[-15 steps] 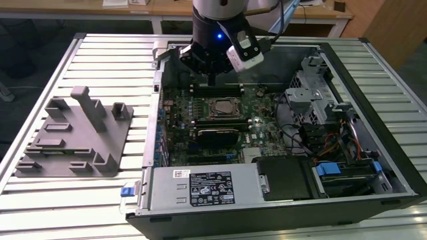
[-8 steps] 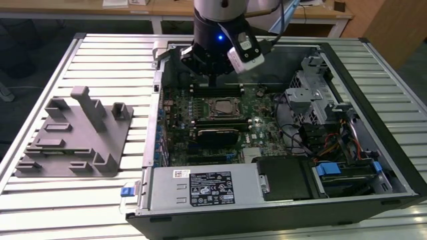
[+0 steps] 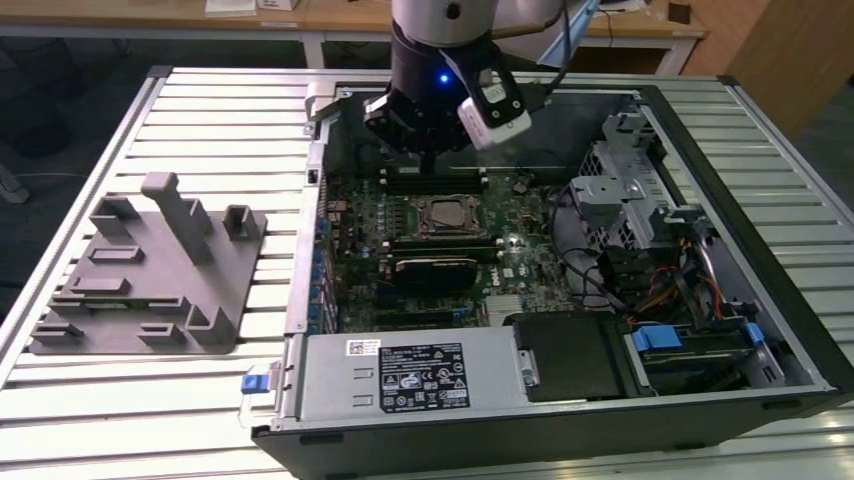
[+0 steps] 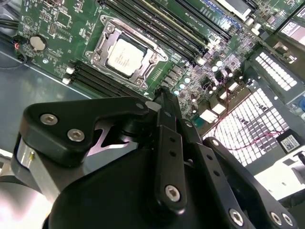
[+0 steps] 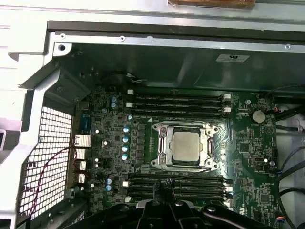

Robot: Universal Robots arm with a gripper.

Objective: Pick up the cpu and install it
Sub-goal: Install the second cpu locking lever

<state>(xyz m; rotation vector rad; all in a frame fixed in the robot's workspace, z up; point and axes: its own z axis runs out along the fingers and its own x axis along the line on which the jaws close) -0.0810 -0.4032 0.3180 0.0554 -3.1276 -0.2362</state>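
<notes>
— What's closest to you?

— My jaws (image 4: 164, 98), pressed together with nothing between them, hanging inside the open computer case (image 3: 747, 330) above the green motherboard (image 5: 200, 143). In both wrist views their tips sit over the memory slots (image 5: 176, 183) just beside the socket (image 5: 185, 145).

— And the cpu?

— The cpu (image 4: 125, 56) lies flat in that socket, its pale metal top showing inside the frame; in the exterior view it is the square (image 3: 443, 215) just below my wrist. I'm near it but not touching it.

— What's the case standing on?

— A table (image 3: 200, 110) of pale ribbed slats. On the exterior view's left, close beside the case, lies a grey plastic tray (image 3: 147, 275) with upright posts. Nearest the camera, the case holds a silver power supply (image 3: 400, 375), with drive bays and cables on the exterior view's right.

— Farther off?

— Beyond the table, a wooden desk (image 3: 320, 15) with white legs, and dark floor beneath it.
</notes>
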